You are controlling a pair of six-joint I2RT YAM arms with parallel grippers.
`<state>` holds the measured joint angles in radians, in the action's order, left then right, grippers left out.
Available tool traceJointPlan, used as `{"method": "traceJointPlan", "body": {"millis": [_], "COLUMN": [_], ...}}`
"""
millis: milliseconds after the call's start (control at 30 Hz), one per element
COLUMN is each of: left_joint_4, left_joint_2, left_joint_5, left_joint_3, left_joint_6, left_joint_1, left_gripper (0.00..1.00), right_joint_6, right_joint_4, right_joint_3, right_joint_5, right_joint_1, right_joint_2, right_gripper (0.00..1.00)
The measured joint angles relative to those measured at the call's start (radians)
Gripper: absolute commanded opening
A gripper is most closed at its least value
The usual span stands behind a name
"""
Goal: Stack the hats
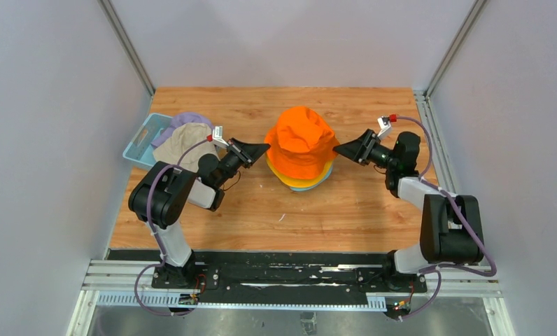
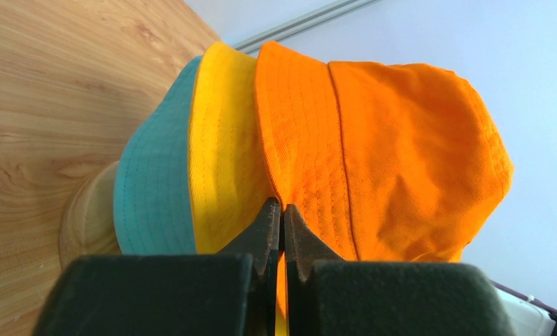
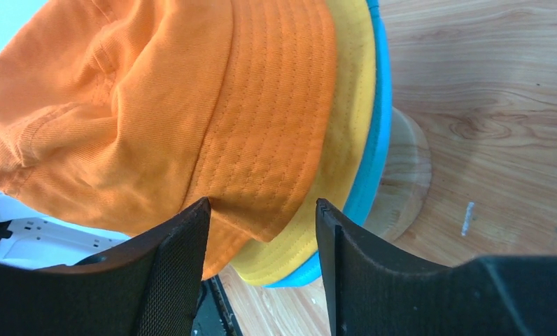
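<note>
While the orange hat (image 1: 302,140) sits on top of the pile at the middle of the table (image 1: 346,210), the two tools flank it from either side. The pile rests on a wooden stand (image 2: 87,217), whose round base shows under the brims. The teal hat (image 2: 157,182) is lowest, the yellow hat (image 2: 220,154) is over it and the orange one is uppermost, its crown rumpled and leaning a little.

The left tool (image 1: 264,147) is closed, its fingers pressed together at the tips. It points at the left side of the pile, and in its wrist view the tips sit right at the line where the orange brim meets the yellow one. Whether a fold of cloth is nipped between them I cannot tell.

The right tool (image 1: 337,148) is open, its fingers held apart at the right side of the pile. In its wrist view the edge of the orange brim shows in the gap between them, with yellow and teal edges just below. I cannot tell whether either finger touches the fabric.

Well apart from both tools, at the far left of the table, a light blue basket (image 1: 137,145) holds the beige hat (image 1: 185,143) and the lavender hat (image 1: 192,120), the beige one nearer the left arm
</note>
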<state>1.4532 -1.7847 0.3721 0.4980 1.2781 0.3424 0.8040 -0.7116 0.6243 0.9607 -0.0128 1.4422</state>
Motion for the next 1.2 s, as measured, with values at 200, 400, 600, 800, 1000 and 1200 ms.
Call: {"method": "traceJointPlan", "body": {"millis": [200,400,600,800,1000,1200], "left_joint_4": [-0.002,-0.012,-0.022,-0.027,-0.027,-0.023], "left_joint_2": [0.0,0.0,0.0,0.0,0.0,-0.009], "left_joint_5": [0.001,0.002,0.002,0.002,0.002,0.002], "left_joint_3": [0.001,0.003,0.003,0.003,0.003,0.003], "left_joint_6": [0.0,0.0,-0.004,-0.005,-0.007,-0.007], "left_joint_1": [0.0,0.0,-0.001,-0.001,-0.001,-0.001], "left_gripper": [0.0,0.0,0.0,0.0,0.0,0.0], "right_joint_6": [0.104,0.2,0.26,0.274,0.231,0.168], "right_joint_4": [-0.169,-0.311,-0.407,-0.435,-0.389,-0.318], "right_joint_3": [-0.013,-0.029,-0.048,-0.066,-0.087,-0.105], "right_joint_5": [0.029,0.046,0.047,0.042,0.017,-0.027], "right_joint_1": [0.013,0.013,0.013,0.013,0.013,0.013], "right_joint_2": [0.079,0.134,0.142,0.142,0.142,0.142], "right_gripper": [0.47,0.32,0.04,0.01,0.01,0.01]}}
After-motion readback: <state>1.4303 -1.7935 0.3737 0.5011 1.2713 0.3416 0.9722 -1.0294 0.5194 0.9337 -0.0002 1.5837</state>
